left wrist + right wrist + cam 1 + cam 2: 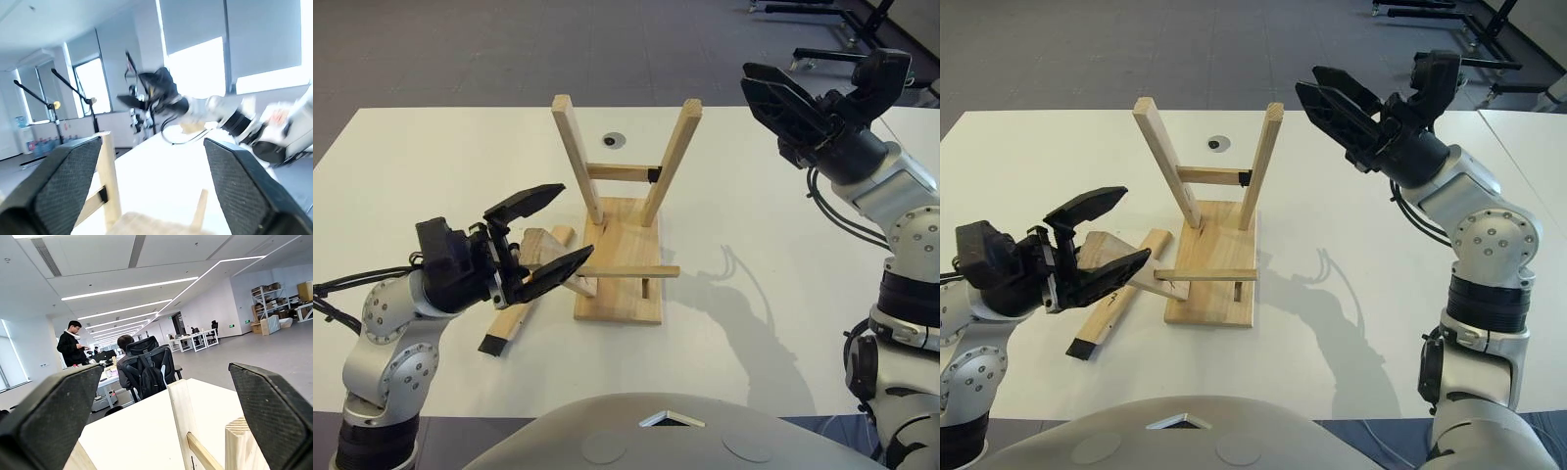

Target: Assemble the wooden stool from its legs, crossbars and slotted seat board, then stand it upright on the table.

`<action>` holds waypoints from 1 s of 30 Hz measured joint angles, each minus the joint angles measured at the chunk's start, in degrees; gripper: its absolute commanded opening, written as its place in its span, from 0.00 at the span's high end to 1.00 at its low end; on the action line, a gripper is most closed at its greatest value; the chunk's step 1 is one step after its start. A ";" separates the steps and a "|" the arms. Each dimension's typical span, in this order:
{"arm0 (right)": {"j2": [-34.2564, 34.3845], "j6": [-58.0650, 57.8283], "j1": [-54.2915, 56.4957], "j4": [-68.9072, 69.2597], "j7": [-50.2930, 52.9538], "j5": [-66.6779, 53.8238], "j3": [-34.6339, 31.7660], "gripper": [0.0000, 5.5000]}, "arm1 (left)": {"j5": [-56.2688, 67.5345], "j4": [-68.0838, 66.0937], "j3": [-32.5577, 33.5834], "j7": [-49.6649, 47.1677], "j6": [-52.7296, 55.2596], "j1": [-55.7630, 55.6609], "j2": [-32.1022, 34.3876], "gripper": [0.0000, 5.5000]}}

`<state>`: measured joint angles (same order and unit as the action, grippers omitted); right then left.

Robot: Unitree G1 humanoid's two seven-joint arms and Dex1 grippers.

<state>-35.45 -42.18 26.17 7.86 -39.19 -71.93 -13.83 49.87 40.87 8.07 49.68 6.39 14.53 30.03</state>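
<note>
The slotted seat board (625,294) lies flat on the white table (421,166). Two legs (575,157) (673,162) stand up from it, splayed apart and joined by a crossbar (620,173). A thin bar (626,271) lies level above the board's near half. A loose leg with a black tip (508,326) lies left of the board, and a third leg stands up from the board's near left corner. My left gripper (577,220) is open just left of the board, above the loose leg, holding nothing. My right gripper (749,78) is open in the air, right of the standing legs (183,421).
A small round grommet (614,140) sits in the table behind the stool. Bare table stretches right of the board and along the left side. Beyond the far table edge is dark floor with black stands (822,54).
</note>
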 measured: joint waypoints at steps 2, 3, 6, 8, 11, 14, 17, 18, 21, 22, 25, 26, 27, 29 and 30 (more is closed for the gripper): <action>0.02 -0.33 0.86 -1.23 -1.32 1.46 0.30 0.14 | 1.85 0.56 1.78 -1.46 -0.14 0.00 -0.93 0.31; 0.02 -0.37 1.03 -1.61 -1.86 1.89 0.37 0.14 | 2.71 0.57 2.34 -1.92 -0.20 -0.03 -1.06 0.31; 0.21 -1.26 1.62 -2.46 -3.54 2.86 0.74 0.14 | 6.14 -0.09 10.20 -3.12 -0.98 1.05 -0.94 0.31; 0.22 -1.51 1.47 -2.12 -4.40 3.48 0.74 0.14 | 6.88 -3.54 16.45 -3.03 -1.55 3.97 -0.50 0.31; 0.86 -1.55 -0.02 -0.23 -4.03 3.60 0.39 0.14 | 4.48 -9.32 19.68 -5.66 -1.60 7.73 -2.01 0.31; 2.17 -2.23 -0.26 -0.17 -1.94 3.38 -0.34 0.14 | -4.81 -13.24 14.22 -10.61 -1.70 11.44 -6.98 0.31; 2.40 -3.40 -0.65 0.83 -0.62 3.45 -0.38 0.14 | -20.61 -14.27 3.50 -18.76 0.82 17.20 -9.50 0.31; 2.37 -3.76 -1.20 1.68 -0.55 3.66 -0.28 0.14 | -22.38 -14.15 0.47 -19.54 2.59 18.87 -9.89 0.31; 2.33 -5.36 -2.37 2.81 0.18 3.96 -0.09 0.14 | -28.06 -13.12 -4.90 -22.76 5.07 21.89 -10.47 0.31; 2.32 -5.87 -2.36 3.11 0.31 3.70 -0.11 0.14 | -30.20 -12.62 -5.40 -23.78 5.15 22.66 -10.44 0.31; 2.31 -8.44 -2.47 4.29 0.92 1.84 -0.16 0.14 | -36.19 -10.68 -6.19 -27.49 7.05 24.66 -9.65 0.31; 2.32 -9.11 -2.65 4.80 1.41 1.38 -0.21 0.14 | -37.34 -9.52 -5.99 -28.67 8.10 25.05 -9.46 0.31; 2.32 -9.49 -2.75 5.08 1.73 0.93 -0.38 0.14 | -38.10 -8.70 -5.90 -29.65 9.01 25.19 -9.44 0.31; 2.32 -10.36 -3.71 6.10 2.65 -0.29 -0.84 0.14 | -38.98 -5.81 -6.15 -30.08 11.47 25.65 -9.12 0.31; 2.29 -10.99 -4.43 6.70 2.65 -0.86 -1.11 0.14 | -39.03 -4.19 -6.51 -30.06 12.78 25.91 -8.86 0.31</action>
<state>-33.16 -53.16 21.74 14.56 -36.54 -72.79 -14.94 10.85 36.68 1.55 19.62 19.16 40.44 21.17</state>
